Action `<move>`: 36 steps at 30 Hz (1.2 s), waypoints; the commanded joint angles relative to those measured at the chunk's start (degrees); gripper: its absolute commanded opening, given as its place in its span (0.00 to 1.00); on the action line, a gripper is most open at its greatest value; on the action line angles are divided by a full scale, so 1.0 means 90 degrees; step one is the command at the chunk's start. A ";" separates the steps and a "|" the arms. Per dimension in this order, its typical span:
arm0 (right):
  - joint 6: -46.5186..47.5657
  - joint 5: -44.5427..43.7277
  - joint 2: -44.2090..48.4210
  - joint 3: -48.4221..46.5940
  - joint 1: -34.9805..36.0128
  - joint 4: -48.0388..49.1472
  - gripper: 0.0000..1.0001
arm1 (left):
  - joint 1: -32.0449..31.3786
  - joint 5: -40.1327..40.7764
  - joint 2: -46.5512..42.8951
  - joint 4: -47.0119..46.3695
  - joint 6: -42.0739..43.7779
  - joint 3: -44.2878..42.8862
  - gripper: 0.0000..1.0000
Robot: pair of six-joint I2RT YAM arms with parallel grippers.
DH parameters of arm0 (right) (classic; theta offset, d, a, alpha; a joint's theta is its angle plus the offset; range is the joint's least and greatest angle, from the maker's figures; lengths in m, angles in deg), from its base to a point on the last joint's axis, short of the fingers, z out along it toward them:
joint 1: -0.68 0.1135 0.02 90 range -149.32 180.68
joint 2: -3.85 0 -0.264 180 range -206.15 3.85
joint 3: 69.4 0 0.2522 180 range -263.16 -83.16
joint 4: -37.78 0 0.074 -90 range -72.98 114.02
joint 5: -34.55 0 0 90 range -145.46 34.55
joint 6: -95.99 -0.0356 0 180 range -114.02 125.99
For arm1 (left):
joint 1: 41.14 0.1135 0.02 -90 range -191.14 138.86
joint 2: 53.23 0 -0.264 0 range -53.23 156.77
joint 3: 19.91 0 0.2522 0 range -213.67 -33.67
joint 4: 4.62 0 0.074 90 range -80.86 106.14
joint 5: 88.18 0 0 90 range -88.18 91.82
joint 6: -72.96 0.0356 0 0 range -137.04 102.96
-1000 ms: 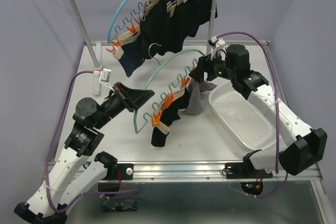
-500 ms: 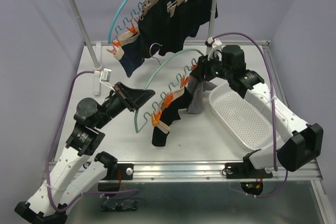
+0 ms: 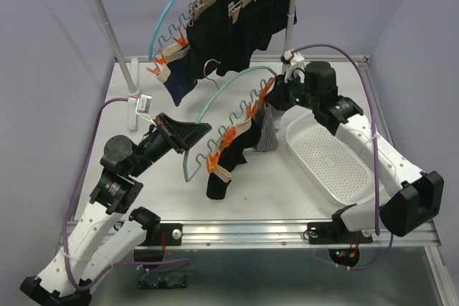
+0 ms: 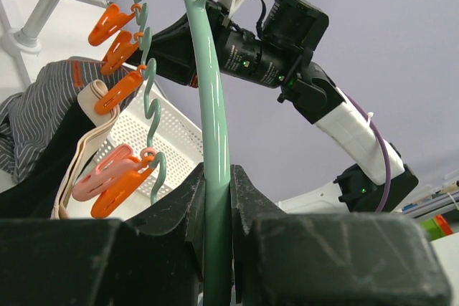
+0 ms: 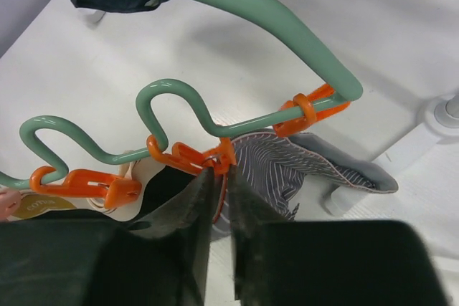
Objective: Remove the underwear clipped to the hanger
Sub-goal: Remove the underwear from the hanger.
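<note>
Between the right gripper's [image 5: 221,177] nearly closed fingers sits a clip [image 5: 193,159] holding striped underwear [image 5: 276,170]. The left gripper [image 4: 217,198] clamps the hanger [image 4: 208,91]. Black pieces [image 3: 233,150] beside it are also clipped, so the task looks barely begun.

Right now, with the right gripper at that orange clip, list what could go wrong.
1. The right gripper meets the orange clip only at its fingertips; it may slip off, leaving the striped underwear clipped.
2. That garment hangs beside the white basket, not over it; freed, it could land on the table.
3. Tugging may twist the green hanger in the left gripper.
</note>
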 commanded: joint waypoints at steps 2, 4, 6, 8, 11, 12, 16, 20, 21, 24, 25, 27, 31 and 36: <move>0.0145 -0.0066 0.0288 -0.0242 0.0051 0.0384 0.30 | -0.0031 -0.0053 -0.0202 -0.0904 -0.0014 -0.0048 0.00; 0.0125 -0.0017 0.0288 -0.0261 0.0051 0.0394 0.36 | -0.0031 -0.0044 -0.0192 -0.0904 -0.0024 -0.0048 0.00; 0.0086 0.0051 0.0258 -0.0300 0.0060 0.0394 0.41 | -0.0031 -0.0034 -0.0192 -0.0914 -0.0044 -0.0058 0.00; 0.0047 0.0130 0.0229 -0.0330 0.0051 0.0403 0.44 | -0.0031 -0.0044 -0.0192 -0.0904 -0.0053 -0.0058 0.00; -0.0011 0.0208 0.0200 -0.0359 0.0060 0.0394 0.45 | -0.0031 -0.0034 -0.0182 -0.0914 -0.0053 -0.0058 0.00; -0.0031 0.0237 0.0180 -0.0369 0.0060 0.0394 0.45 | -0.0031 -0.0034 -0.0192 -0.0914 -0.0054 -0.0068 0.00; -0.0099 0.0315 0.0229 -0.0349 0.0051 0.0404 0.49 | -0.0031 -0.0034 -0.0192 -0.0914 -0.0063 -0.0078 0.00; -0.0158 0.0335 0.0336 -0.0300 0.0051 0.0404 0.59 | -0.0031 -0.0005 -0.0192 -0.0904 -0.0063 -0.0048 0.00; -0.0158 0.0335 0.0375 -0.0281 0.0060 0.0404 0.59 | -0.0031 -0.0005 -0.0202 -0.0914 -0.0063 -0.0068 0.00; -0.0197 0.0315 0.0434 -0.0232 0.0051 0.0404 0.62 | -0.0031 -0.0005 -0.0202 -0.0904 -0.0054 -0.0068 0.00; -0.0197 0.0315 0.0444 -0.0222 0.0051 0.0404 0.62 | -0.0031 -0.0005 -0.0192 -0.0904 -0.0063 -0.0068 0.00; -0.0226 0.0315 0.0463 -0.0222 0.0041 0.0404 0.62 | -0.0031 0.0005 -0.0211 -0.0904 -0.0063 -0.0068 0.00; -0.0324 0.0374 0.0522 -0.0222 0.0031 0.0404 0.64 | -0.0031 0.0005 -0.0241 -0.0904 -0.0083 -0.0058 0.00; -0.0558 0.0452 0.0298 -0.0242 0.0012 0.0433 0.64 | -0.0031 0.0015 -0.0231 -0.0914 -0.0132 -0.0087 0.00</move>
